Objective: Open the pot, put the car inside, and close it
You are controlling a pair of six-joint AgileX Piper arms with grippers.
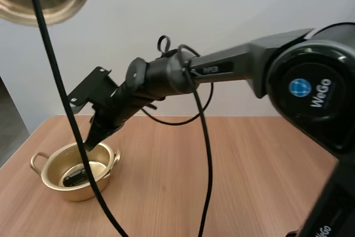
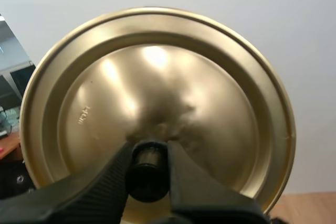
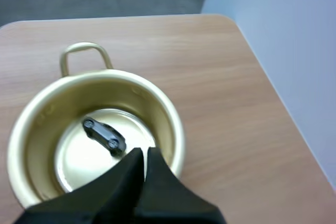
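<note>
Just below right gripper, car

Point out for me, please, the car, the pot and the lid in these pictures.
car (image 3: 105, 136): right wrist view, on the middle of its dark body.
pot (image 3: 131, 95): right wrist view, on its inner wall.
lid (image 2: 173, 77): left wrist view, on the middle of its golden face.

Dark grey right arm, blue globe logo, white WeGo lettering, matte black right tool
</note>
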